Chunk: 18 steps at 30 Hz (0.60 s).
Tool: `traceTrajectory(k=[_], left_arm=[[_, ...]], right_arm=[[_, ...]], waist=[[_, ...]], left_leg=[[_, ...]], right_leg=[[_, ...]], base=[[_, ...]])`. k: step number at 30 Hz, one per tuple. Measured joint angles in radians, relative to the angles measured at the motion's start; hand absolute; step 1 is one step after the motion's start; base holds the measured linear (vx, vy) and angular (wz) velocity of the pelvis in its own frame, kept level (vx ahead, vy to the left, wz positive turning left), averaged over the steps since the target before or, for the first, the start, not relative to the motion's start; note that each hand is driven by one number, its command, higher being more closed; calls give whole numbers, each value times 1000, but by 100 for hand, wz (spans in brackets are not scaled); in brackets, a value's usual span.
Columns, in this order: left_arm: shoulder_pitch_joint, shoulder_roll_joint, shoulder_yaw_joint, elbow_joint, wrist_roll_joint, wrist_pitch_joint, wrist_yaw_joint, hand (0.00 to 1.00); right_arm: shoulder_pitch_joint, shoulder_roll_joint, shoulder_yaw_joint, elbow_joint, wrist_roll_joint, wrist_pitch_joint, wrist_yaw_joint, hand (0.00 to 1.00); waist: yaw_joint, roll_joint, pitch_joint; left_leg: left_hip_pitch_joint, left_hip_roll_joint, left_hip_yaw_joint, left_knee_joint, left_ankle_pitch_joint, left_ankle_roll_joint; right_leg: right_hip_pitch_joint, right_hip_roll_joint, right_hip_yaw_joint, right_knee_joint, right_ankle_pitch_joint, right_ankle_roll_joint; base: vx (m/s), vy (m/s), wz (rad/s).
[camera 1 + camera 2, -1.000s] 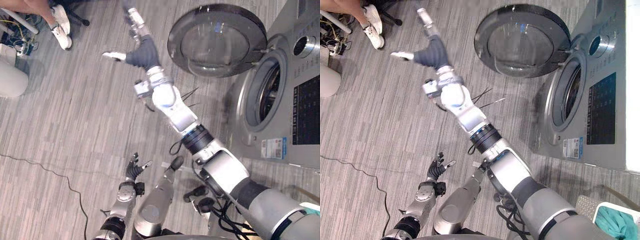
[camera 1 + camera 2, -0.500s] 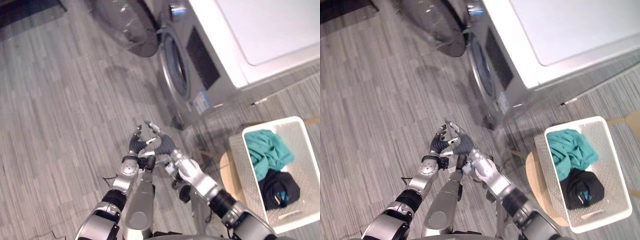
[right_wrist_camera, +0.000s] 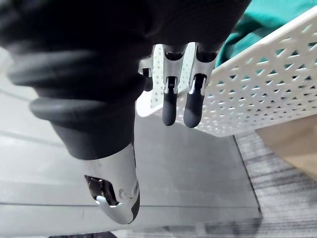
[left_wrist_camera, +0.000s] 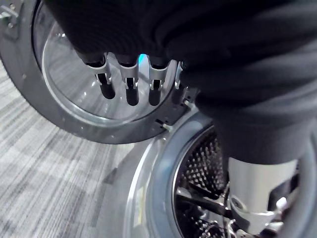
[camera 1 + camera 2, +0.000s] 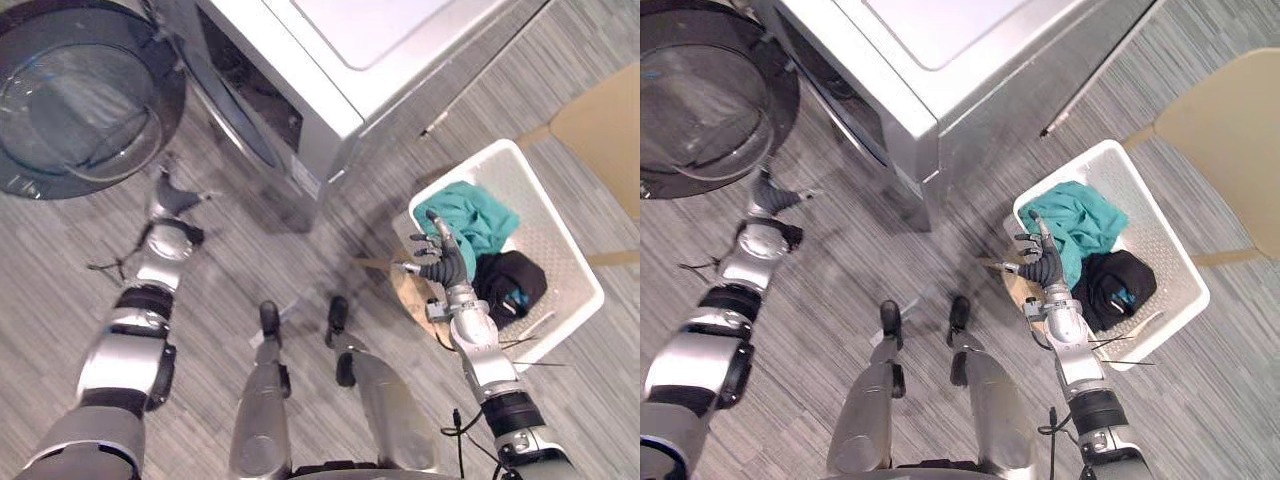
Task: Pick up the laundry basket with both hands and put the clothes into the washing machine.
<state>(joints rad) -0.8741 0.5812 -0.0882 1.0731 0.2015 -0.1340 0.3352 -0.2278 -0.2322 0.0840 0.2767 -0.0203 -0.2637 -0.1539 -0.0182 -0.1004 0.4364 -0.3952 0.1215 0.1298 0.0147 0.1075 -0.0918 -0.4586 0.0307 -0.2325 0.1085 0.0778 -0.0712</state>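
The white laundry basket (image 5: 560, 240) sat on the right, with a teal garment (image 5: 465, 215) and a black garment (image 5: 510, 278) inside. The right hand (image 5: 445, 262) hovered just beside its left wall, fingers loose and gripping nothing. The left hand (image 5: 172, 200) was likewise relaxed and empty, by the washing machine (image 5: 330, 60) and its open door (image 5: 85, 100) at far left.

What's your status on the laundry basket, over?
Left hand open, by the open washer door. Right hand open at the laundry basket wall, no grip. Teal and black clothes inside. No obstruction seen.
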Motion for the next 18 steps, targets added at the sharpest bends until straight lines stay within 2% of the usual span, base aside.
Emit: traceTrajectory(k=[4,6,11,16,18], left_arm=[[-20,54,73,35,48,28,-1,0],[-19,62,134,37,67,46,-1,0],[-2,56,226,16,112,38,-2,0],[90,48,379,30,115,71,-2,0],[122,37,416,43,113,88,-4,0]], right_arm=[[-9,33,-15,-70,41,-6,-3,0],[-2,34,-26,-112,50,-21,-5,0],[20,51,-40,-171,50,-33,-9,0],[91,60,-55,-252,91,-42,-9,0],[118,59,-73,-251,108,-42,-7,0]], waist=[[-3,-26,27],[2,-30,42],[10,-30,53],[14,-29,64],[37,-29,64]], left_leg=[[-23,-1,9,0,1,2],[-35,-1,9,0,1,2],[-47,0,1,22,-9,14],[-62,7,-22,74,-39,12],[-67,15,-30,77,-39,11]], right_leg=[[1,10,22,-71,47,-1],[1,13,26,-99,65,4],[12,17,28,-117,74,2],[33,26,29,-135,75,4],[33,29,23,-139,75,4]], base=[[41,36,-14],[49,34,-3],[52,35,2],[45,30,1],[43,16,8]])
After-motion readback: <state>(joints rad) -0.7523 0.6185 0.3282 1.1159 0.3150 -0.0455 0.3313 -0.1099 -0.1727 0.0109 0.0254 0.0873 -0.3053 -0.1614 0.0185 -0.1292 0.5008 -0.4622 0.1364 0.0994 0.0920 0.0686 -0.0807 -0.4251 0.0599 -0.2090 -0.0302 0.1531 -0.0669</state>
